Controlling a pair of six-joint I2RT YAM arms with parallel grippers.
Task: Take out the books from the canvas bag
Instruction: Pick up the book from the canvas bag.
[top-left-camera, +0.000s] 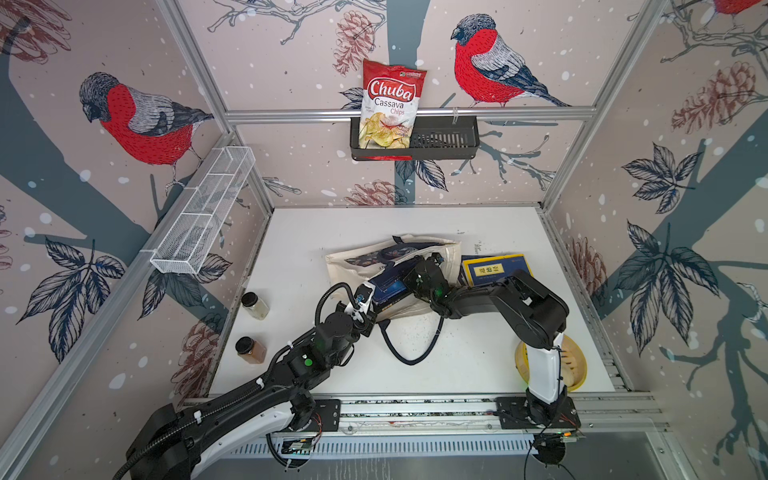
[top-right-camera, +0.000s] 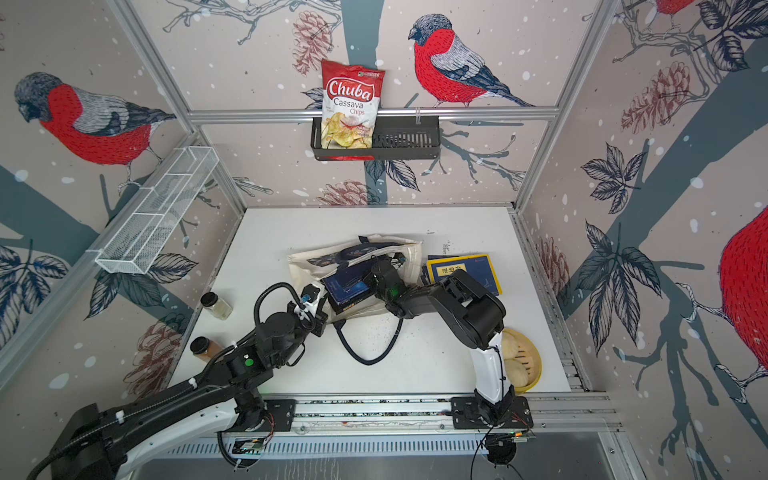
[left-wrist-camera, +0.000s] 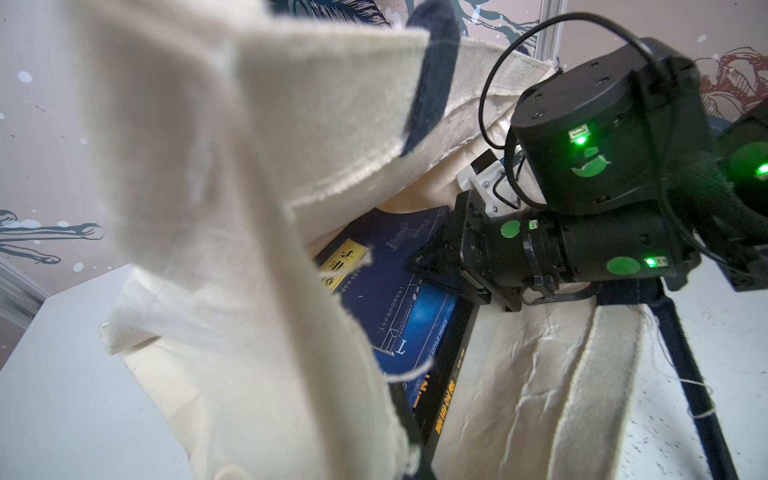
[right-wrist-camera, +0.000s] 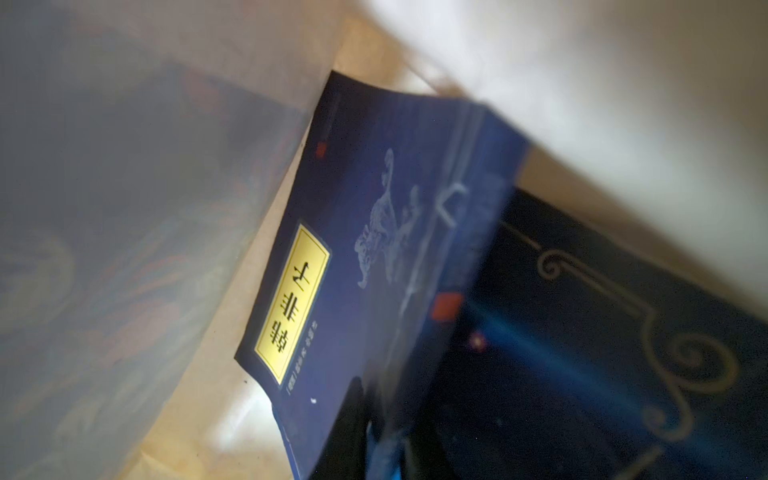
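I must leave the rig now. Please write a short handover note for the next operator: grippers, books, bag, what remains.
Left gripper: shut on the rim of the canvas bag, holding the mouth open.
Right gripper: inside the bag, shut on the yellow-label book.
Done: at least one yellow-panel book lies out on the table, beside the bag.
Left: draw out the gripped book, then the darker book next to it in the bag. More may be hidden deeper.
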